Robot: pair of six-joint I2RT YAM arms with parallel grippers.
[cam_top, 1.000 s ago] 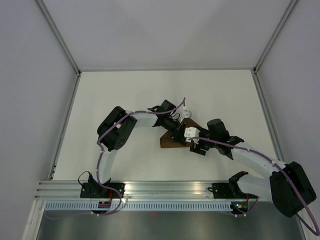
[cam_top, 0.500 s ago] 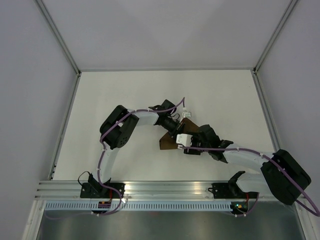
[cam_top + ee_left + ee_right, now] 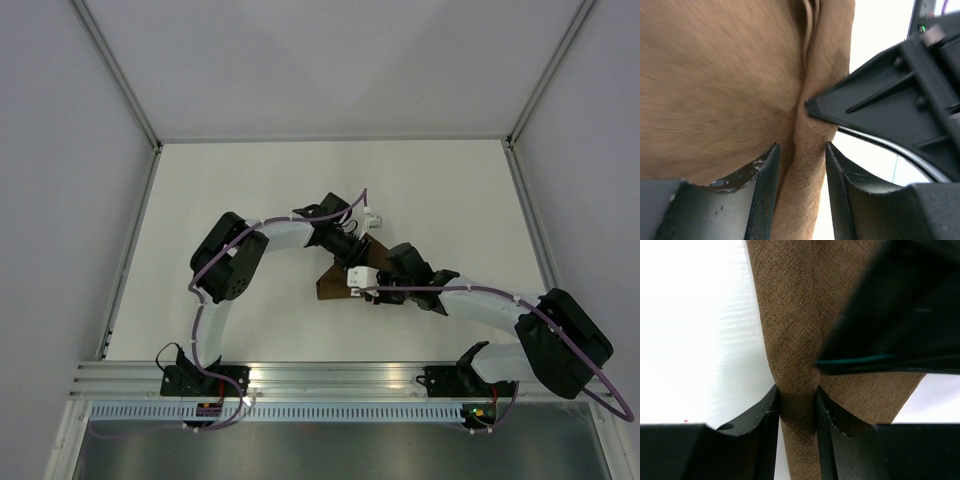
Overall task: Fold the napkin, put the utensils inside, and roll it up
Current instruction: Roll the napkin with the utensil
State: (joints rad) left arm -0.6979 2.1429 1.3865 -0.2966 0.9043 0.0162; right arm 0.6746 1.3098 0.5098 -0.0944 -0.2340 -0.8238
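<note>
The right pincer (image 3: 796, 395) pinches a fold of the napkin (image 3: 790, 315); the left pincer (image 3: 801, 150) straddles the cloth, grip uncertain. Roll tightly and evenly.

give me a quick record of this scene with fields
napkin: brown cloth, bunched into folds mid-table between both arms
left claw: jaws apart, straddling a ridge of the napkin
right claw: shut on a fold of the napkin
utensils: only a thin teal sliver shows, at the left claw's edge; maybe one
table: white
</note>
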